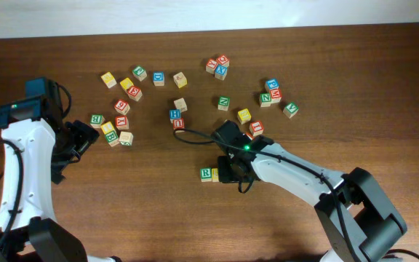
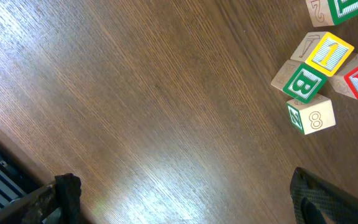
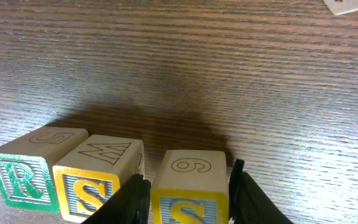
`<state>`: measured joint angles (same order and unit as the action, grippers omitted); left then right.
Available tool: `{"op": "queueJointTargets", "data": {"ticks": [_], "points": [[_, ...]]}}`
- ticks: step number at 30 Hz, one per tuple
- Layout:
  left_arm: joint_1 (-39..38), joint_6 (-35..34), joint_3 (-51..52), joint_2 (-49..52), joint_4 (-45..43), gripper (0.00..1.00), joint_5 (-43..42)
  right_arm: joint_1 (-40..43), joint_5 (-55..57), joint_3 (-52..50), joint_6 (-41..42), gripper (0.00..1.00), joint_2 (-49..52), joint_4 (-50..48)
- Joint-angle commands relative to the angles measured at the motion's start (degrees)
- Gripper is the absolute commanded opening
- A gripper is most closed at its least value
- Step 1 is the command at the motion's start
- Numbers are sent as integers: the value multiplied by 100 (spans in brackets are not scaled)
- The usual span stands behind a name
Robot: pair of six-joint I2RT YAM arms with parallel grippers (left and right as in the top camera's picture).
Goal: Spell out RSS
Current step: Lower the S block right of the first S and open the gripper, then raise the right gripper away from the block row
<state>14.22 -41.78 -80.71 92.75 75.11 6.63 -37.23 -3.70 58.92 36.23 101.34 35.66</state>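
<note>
A green R block (image 3: 17, 177) and a yellow S block (image 3: 95, 180) stand side by side on the wooden table. They also show in the overhead view, the R block (image 1: 206, 173) on the left and the S block (image 1: 214, 175) beside it. My right gripper (image 3: 188, 202) is shut on a second yellow S block (image 3: 188, 180), which has a 6 on a side face. It sits just right of the first S with a small gap. In the overhead view the right gripper (image 1: 233, 171) covers this block. My left gripper (image 2: 188, 205) is open and empty over bare wood at the table's left (image 1: 75, 142).
Loose letter blocks lie scattered across the far half of the table: a cluster at left (image 1: 118, 109), a pair in the middle (image 1: 177, 116), and more at right (image 1: 271, 94). The left wrist view shows a green B block (image 2: 303, 82) and an 8 block (image 2: 312, 115) at its right edge.
</note>
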Motion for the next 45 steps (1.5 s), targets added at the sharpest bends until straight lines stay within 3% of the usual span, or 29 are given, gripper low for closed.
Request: {"op": "queueJointTargets", "data": {"ticks": [1, 7, 17, 23, 26, 30, 36, 39, 45], "points": [[20, 48, 20, 31, -7, 99, 24, -26, 39, -59, 28, 33, 68, -11], [20, 48, 20, 31, -7, 99, 24, -24, 31, 37, 26, 35, 59, 81], [20, 48, 20, 31, -4, 99, 24, -15, 35, 1043, -140, 35, 59, 859], [20, 48, 20, 31, -7, 99, 24, 168, 317, 2153, -151, 35, 59, 2168], [20, 48, 20, 31, -7, 99, 24, 461, 442, 2769, -664, 35, 59, 2983], [20, 48, 20, 31, -7, 99, 24, 811, 442, 2691, -1432, 31, 63, 3348], [20, 48, 20, 31, -7, 99, 24, 955, 28, 1554, -1519, 6, 68, 2640], [20, 48, 20, 31, -7, 99, 24, 949, -476, 844, -1316, 4, 68, 1722], [20, 48, 20, 31, -7, 99, 24, 949, -645, 269, -914, 4, 68, 1154]]}}
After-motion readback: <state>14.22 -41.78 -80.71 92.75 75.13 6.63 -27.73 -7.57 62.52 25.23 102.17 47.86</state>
